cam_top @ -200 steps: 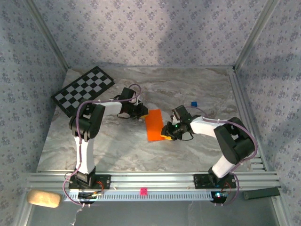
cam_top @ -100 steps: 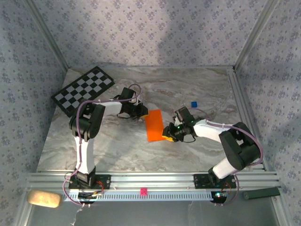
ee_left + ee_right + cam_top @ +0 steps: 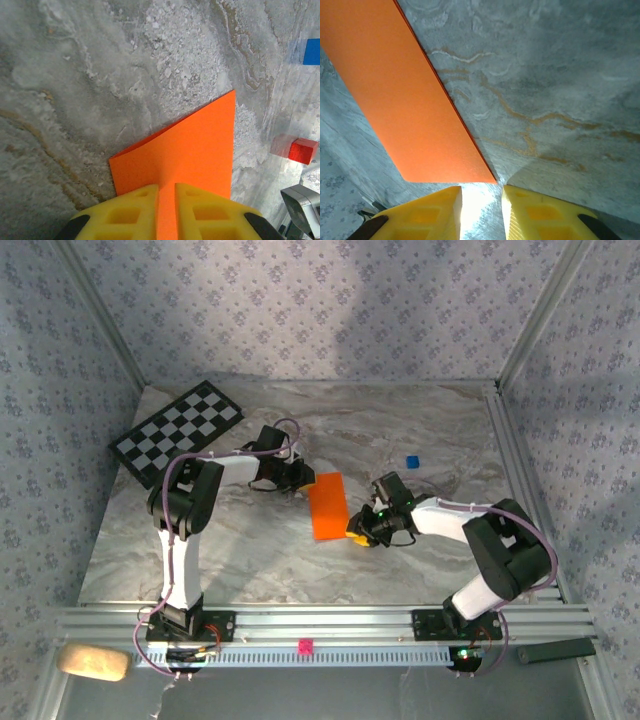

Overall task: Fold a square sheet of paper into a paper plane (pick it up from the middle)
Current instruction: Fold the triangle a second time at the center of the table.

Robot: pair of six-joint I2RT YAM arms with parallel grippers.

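Observation:
The square sheet of paper (image 3: 325, 506) is bright orange and lies folded into a long rectangle on the marble table, not shaped as a paper plane. My left gripper (image 3: 303, 483) is at its far left edge. In the left wrist view the yellow fingers (image 3: 125, 212) are slightly open over the flat sheet (image 3: 192, 145). My right gripper (image 3: 355, 533) sits at the sheet's near right corner. In the right wrist view that gripper (image 3: 481, 205) stands narrowly open with bare table between its fingers, and the paper's (image 3: 395, 100) corner lies just ahead of them.
A black-and-white checkerboard (image 3: 177, 431) lies at the far left. A small blue cube (image 3: 411, 461) sits right of the paper, with a small red cube (image 3: 303, 151) near it in the left wrist view. Patterned walls enclose the table (image 3: 250, 560); a metal rail (image 3: 330, 625) runs along the near edge.
My right gripper has slid a little nearer along the paper's right edge to its near corner, and its jaws have narrowed slightly. The left gripper and paper have stayed put.

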